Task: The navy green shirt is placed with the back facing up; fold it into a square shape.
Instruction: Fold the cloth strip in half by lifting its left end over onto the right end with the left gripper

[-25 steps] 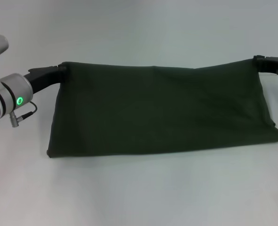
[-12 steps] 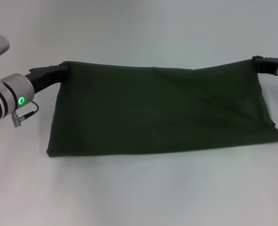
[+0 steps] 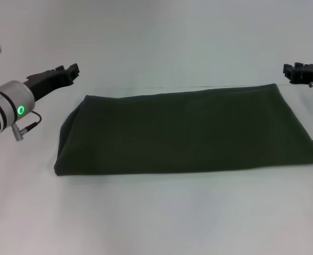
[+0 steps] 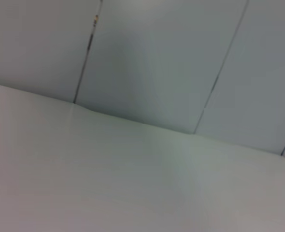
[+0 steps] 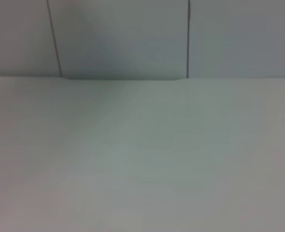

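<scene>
Folded shirt (image 3: 185, 130) lies flat on the table (image 3: 156, 212). Left gripper (image 3: 71, 70) and right gripper (image 3: 290, 71) hover beyond its far corners, apparently released, holding nothing.

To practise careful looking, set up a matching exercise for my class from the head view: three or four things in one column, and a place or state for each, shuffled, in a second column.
Column A
1. navy green shirt
2. left gripper
3. right gripper
4. green status light

Column B
a. in the air off the shirt's far right corner, holding nothing
b. glowing on the left arm's silver wrist
c. lying flat on the table as a wide folded rectangle
d. in the air off the shirt's far left corner, holding nothing

Pairs: 1-c, 2-d, 3-a, 4-b
</scene>
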Controlling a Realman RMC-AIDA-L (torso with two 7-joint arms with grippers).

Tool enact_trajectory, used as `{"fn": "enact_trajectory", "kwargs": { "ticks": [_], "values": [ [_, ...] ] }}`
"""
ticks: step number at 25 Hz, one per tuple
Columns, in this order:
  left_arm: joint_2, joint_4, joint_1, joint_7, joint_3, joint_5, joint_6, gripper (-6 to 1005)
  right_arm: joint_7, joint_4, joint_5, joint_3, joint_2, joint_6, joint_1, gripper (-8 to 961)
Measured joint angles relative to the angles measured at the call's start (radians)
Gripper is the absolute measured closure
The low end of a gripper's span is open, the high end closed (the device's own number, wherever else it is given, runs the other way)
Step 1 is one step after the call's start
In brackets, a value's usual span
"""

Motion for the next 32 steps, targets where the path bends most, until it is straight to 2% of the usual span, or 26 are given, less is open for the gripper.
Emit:
{"fn": "enact_trajectory", "kwargs": {
  "ticks": [1,4,7,9,12,16,20,24,27,32],
  "values": [
    [0.0,-0.002,0.003,0.0,0.0,-0.014,-0.001,775,-0.01,0.0,0.0,0.0,0.0,0.005,0.0,844],
    [0.0,-0.006,0.007,0.0,0.0,-0.04,-0.001,663,-0.015,-0.008,0.0,-0.001,-0.004,-0.001,0.001,790],
    [0.0,-0.012,0.012,-0.005,0.0,-0.061,0.012,550,0.02,-0.013,0.001,-0.001,-0.019,-0.048,0.0,737],
    [0.001,-0.013,0.022,-0.017,0.0,-0.071,0.051,454,0.063,-0.013,0.0,-0.003,-0.036,-0.098,-0.007,527],
    [0.003,-0.007,0.037,-0.04,0.005,-0.075,0.123,310,0.174,-0.014,-0.004,-0.041,-0.067,-0.175,-0.028,407],
    [0.008,0.012,0.07,-0.06,0.007,-0.077,0.231,245,0.345,-0.049,-0.006,-0.138,-0.093,-0.262,-0.062,241],
    [0.019,0.024,0.117,-0.114,0.011,-0.073,0.378,213,0.452,-0.126,-0.004,-0.168,-0.098,-0.433,-0.112,59],
    [0.026,0.049,0.17,-0.234,0.012,-0.047,0.53,213,0.485,-0.174,0.005,-0.146,-0.093,-0.609,-0.155,41],
    [0.026,0.089,0.207,-0.355,0.013,0.013,0.597,213,0.487,-0.181,0.009,-0.143,-0.086,-0.691,-0.177,36],
    [0.017,0.142,0.267,-0.455,0.008,0.086,0.676,214,0.48,-0.182,0.014,-0.141,-0.068,-0.694,-0.204,36]
  ]
}}
